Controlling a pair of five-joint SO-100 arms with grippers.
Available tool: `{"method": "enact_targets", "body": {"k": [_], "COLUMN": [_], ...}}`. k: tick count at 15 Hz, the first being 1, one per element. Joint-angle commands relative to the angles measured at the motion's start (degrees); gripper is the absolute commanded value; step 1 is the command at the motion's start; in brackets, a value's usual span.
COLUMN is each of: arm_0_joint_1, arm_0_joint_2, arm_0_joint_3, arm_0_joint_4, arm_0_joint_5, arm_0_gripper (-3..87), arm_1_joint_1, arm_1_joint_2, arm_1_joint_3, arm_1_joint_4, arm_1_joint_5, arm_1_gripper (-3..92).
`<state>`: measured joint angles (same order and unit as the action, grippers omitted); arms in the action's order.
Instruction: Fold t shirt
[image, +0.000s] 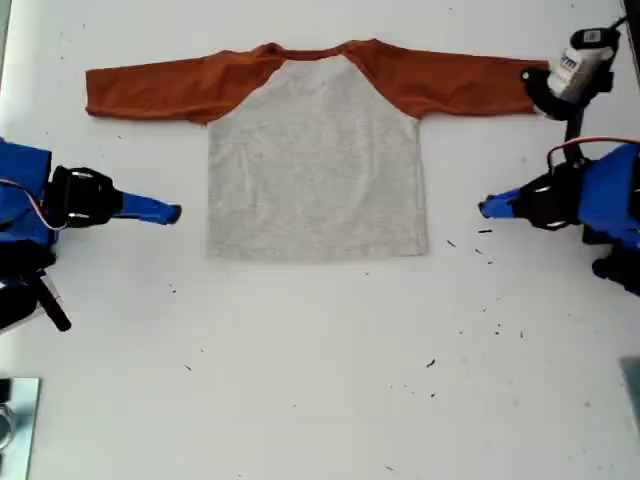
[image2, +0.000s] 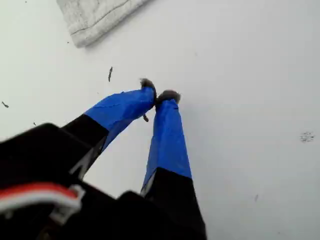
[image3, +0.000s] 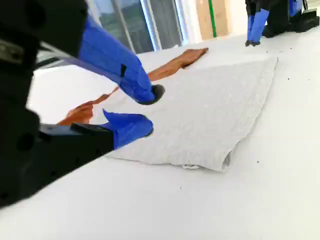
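T shirt (image: 316, 160) lay flat on the white desk (image: 320, 380), grey body centred, both rust sleeves spread wide, plain side up. My first hand (image2: 159, 95) sat pinched closed on nothing, just off the hem corner at the exterior view's right. My second hand (image3: 150, 110) hovered parted beside the opposite edge.

The heather-grey raglan t shirt with rust-orange sleeves (image: 316, 160) shows no print on its upturned side. In the first wrist view only a grey hem corner (image2: 95, 17) enters, cut by the picture's edge. A shiny metal object (image: 15, 425) at the exterior view's lower left is cropped and unidentifiable.
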<state>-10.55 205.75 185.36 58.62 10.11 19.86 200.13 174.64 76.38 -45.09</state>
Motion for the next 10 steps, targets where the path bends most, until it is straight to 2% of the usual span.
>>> {"method": "enact_targets", "body": {"k": [1,2,3,4,5,6,7,8,9,10], "arm_0_joint_1": [2.8,3.3,3.1,2.2,1.2,0.5,2.0,4.2,5.0,6.0], "arm_0_joint_2": [0.6,0.6,0.6,0.6,0.6,0.6,0.6,0.6,0.6,0.6], "arm_0_joint_3": [0.6,0.6,0.6,0.6,0.6,0.6,0.6,0.6,0.6,0.6], "arm_0_joint_4": [0.2,0.2,0.2,0.2,0.2,0.2,0.2,0.2,0.2,0.2], "arm_0_joint_5": [-3.4,-1.3,-1.7,-1.3,-1.7,-1.7,-2.0,-2.6,-2.2,-1.1], "arm_0_gripper": [6.7,6.8,6.8,6.8,6.8,7.3,9.3,9.7,9.8,9.8], "arm_1_joint_1": [-2.8,-5.9,-6.4,-5.7,-2.7,-2.8,-6.0,-8.4,-10.1,-9.6], "arm_1_joint_2": [0.5,0.5,0.5,0.5,0.5,0.5,0.6,0.6,0.7,0.7], "arm_1_joint_3": [3.3,3.3,3.3,3.3,3.3,3.3,3.3,3.3,1.8,-0.4], "arm_1_joint_4": [0.4,0.4,0.4,0.4,0.3,0.3,0.3,0.3,1.6,1.0], "arm_1_joint_5": [9.6,17.6,16.2,18.0,29.8,37.6,40.9,39.7,41.9,40.5], "arm_1_gripper": [3.7,3.7,3.7,3.7,3.9,4.3,4.0,3.7,3.7,3.4]}}
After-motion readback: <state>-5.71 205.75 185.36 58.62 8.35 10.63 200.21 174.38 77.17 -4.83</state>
